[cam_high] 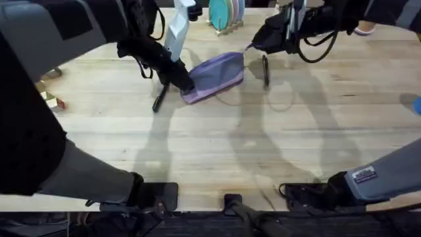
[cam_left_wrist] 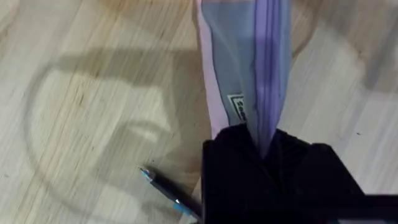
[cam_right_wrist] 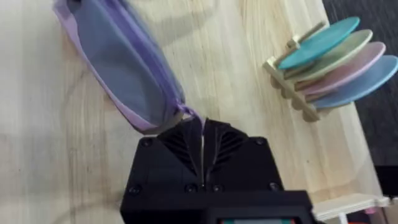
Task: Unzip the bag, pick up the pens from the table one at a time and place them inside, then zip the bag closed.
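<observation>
Bag (cam_high: 214, 76): lavender pouch, lay on the surface (cam_high: 217, 145) at roughly 12 o'clock of centre in the overhead view, long axis running from 8 o'clock up to 2 o'clock, zipper seam uppermost.

Left end effector (cam_high: 183, 83): sat at the bag's 8 o'clock end, fingers pinched narrow on the fabric end of the seam, seen in the left wrist view (cam_left_wrist: 264, 146) as purple cloth disappearing between dark fingers.

Right end effector (cam_high: 253, 46): sat at the bag's 2 o'clock end, fingers shut tight on what looked like the zipper pull, seen in the right wrist view (cam_right_wrist: 202, 134) with the small tab caught at the tips.

Pens: one (cam_high: 159, 100) lay at 8 o'clock of the bag, just beside the left end effector, tip also seen in the left wrist view (cam_left_wrist: 165, 193); the other (cam_high: 266, 70) lay at 3 o'clock of the bag, axis near 12-to-6, just beside the right end effector.

Judged: bag held at both ends along its axis; zipper appeared shut; unzipping called for a pull along that axis toward 8 o'clock. Neither pen yet inside.
</observation>
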Motion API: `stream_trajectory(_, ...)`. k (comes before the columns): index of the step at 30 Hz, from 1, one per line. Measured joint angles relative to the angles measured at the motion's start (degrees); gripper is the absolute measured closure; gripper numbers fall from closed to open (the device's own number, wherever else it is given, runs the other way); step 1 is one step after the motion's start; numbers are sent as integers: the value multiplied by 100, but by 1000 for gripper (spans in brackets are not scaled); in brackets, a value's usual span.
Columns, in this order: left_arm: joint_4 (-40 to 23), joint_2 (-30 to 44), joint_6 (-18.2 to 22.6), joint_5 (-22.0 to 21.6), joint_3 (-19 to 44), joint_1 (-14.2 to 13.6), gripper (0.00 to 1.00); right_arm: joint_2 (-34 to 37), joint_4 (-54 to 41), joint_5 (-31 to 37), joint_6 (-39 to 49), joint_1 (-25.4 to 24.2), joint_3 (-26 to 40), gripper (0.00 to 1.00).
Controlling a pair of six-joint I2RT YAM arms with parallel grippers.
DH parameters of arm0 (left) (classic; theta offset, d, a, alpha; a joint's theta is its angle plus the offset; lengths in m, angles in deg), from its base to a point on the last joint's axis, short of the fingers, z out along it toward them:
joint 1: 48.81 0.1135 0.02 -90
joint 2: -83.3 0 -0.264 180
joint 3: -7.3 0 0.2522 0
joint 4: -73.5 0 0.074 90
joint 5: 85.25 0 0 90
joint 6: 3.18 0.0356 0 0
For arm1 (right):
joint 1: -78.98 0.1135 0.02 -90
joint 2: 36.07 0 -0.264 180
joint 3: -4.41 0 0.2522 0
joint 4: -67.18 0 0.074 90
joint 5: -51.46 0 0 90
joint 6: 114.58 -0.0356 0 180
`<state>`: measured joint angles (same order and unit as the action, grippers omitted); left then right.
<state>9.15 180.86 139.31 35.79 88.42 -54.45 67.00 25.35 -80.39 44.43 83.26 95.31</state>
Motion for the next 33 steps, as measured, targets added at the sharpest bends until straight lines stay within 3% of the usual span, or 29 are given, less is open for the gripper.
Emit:
stream_trajectory(17,2,0,1,-21,0,4,958,-219,59,-321,2,-82,0,971)
stream_trajectory(18,0,0,0,-21,0,4,958,-219,55,-324,-12,-82,0,929)
stream_trajectory(19,2,0,1,-20,0,4,958,-219,45,-322,-1,-82,0,802)
stream_trajectory(24,0,0,-1,-19,0,4,958,-219,38,-237,3,-82,0,79)
stream_trajectory(26,1,0,-1,-21,0,4,958,-219,44,-136,22,-82,0,11)
stream_trajectory(33,2,0,1,-21,0,4,958,-219,43,-55,20,-82,0,6)
